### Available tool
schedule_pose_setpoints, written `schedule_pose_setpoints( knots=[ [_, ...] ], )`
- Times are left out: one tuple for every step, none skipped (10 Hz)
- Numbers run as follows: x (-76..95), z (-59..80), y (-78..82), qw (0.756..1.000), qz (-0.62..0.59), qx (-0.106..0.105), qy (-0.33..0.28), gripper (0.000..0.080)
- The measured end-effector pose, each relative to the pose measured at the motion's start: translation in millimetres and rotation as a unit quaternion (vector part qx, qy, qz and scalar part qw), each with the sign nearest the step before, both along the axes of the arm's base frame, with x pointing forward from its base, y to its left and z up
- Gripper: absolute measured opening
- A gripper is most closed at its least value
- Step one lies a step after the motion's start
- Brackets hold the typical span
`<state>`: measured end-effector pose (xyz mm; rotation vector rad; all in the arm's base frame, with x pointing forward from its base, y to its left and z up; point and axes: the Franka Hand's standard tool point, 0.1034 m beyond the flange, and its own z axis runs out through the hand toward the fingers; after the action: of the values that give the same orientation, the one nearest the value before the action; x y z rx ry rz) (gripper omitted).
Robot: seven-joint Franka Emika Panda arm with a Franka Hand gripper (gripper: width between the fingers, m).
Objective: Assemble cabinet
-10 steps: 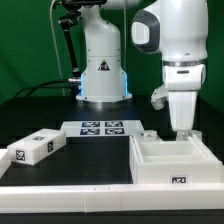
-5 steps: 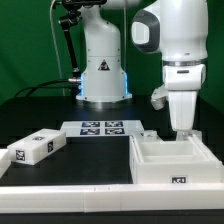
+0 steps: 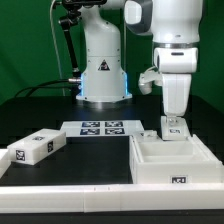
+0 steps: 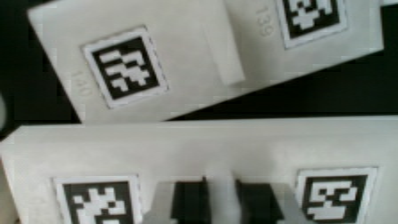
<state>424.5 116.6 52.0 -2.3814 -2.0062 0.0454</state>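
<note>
Arm (image 3: pixel 172 40): one;
Gripper (image 3: pixel 172 119): one;
Cabinet (image 3: pixel 158 172): one open white box;
Front-wall tag (image 3: pixel 178 180) on the cabinet: one;
Small tagged block (image 3: pixel 172 128) under the gripper: one;
Loose white block (image 3: pixel 35 147) at the exterior view's left: one;
Marker board (image 3: pixel 100 127): one, with four tags;
Robot base (image 3: pixel 103 60) with triangle sticker: one;
Wrist-view tags (image 4: pixel 125 68): four;
Table (image 3: pixel 95 157): one.

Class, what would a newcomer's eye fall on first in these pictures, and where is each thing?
The hand hangs from above at the back edge of the cabinet, a large white open box on the exterior view's right. A loose white tagged block lies apart on the exterior view's left, with the marker board lying flat farther back between them.
</note>
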Motion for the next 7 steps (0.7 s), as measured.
schedule_pose_setpoints(
  knots=[
    [-0.9,-1.7,0.7,1.000,0.000,0.000,0.002,0.0068],
    [-1.1,-2.2,0.5,1.000,0.000,0.000,0.002,0.0069],
    [-1.2,-2.4,0.4,1.000,-0.001,0.000,0.002,0.0069],
    [-1.5,-2.7,0.4,1.000,0.000,0.000,0.003,0.0069],
    [-1.3,-2.7,0.1,1.000,0.001,0.000,0.003,0.0069],
    [2.4,-0.6,-1.9,1.000,0.031,0.002,0.000,0.0069],
    [7.0,3.7,-3.1,0.999,0.040,0.001,-0.003,0.0069]
  ],
)
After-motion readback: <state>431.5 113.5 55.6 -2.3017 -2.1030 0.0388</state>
